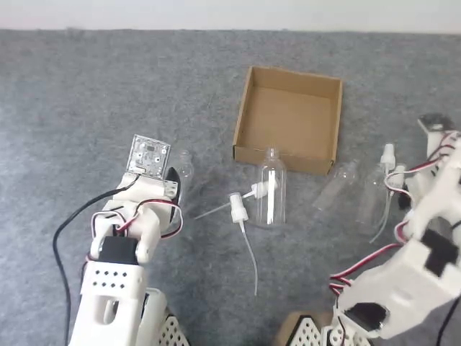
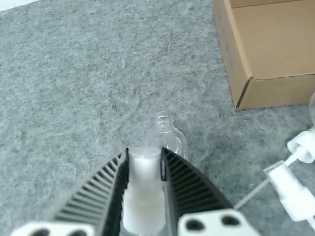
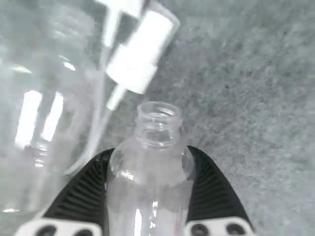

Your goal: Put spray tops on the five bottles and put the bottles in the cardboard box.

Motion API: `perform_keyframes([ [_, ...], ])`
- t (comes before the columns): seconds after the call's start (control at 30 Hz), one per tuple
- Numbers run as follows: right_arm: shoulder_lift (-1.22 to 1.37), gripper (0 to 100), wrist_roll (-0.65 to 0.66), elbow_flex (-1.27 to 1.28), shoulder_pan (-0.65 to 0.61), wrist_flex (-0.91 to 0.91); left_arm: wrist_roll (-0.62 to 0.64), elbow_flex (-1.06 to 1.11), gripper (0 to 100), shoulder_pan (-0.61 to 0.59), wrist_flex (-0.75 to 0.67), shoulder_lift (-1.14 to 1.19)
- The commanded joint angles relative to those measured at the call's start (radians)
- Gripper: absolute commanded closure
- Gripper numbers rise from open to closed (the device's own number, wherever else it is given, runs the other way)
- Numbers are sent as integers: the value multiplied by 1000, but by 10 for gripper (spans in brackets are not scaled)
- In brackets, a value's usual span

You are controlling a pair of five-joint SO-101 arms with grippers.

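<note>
Cardboard box (image 1: 288,160): no bottle in it yet, so the capping stage is in hand.

Right gripper (image 3: 150,155) is clamped on the shoulders of a clear bottle (image 3: 150,189) low over the grey carpet (image 3: 256,98). The bottle's long axis runs straight out from the jaws. Its open neck points away, toward a loose spray top (image 3: 142,54) just beyond (not yet capped).

Next move, as I judge it: feed the top's tube into that neck, then seat the top.

Left gripper (image 2: 144,156) is closed on a whitish cylinder (image 2: 142,191); spray top or bottle, cannot tell. A small bottle (image 2: 168,138) lies just ahead of it.
</note>
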Motion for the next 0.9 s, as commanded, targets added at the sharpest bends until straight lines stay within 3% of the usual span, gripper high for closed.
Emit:
perform_keyframes([
  [0.0,-260,992,-112,-49,-110,36,25,-170,988,-3,106,-18],
  [0.1,-420,992,-193,12,-226,27,58,-306,988,2,203,-20],
  [0.37,-832,992,-377,232,-676,-61,64,-587,988,3,218,-17],
  [0.63,-974,992,-535,471,-1119,-318,212,-989,988,3,210,-17],
  [0.73,-981,992,-512,565,-1210,-461,272,-1066,988,3,183,-17],
  [0.87,-986,991,-358,643,-1259,-541,351,-1072,988,2,158,-17],
])
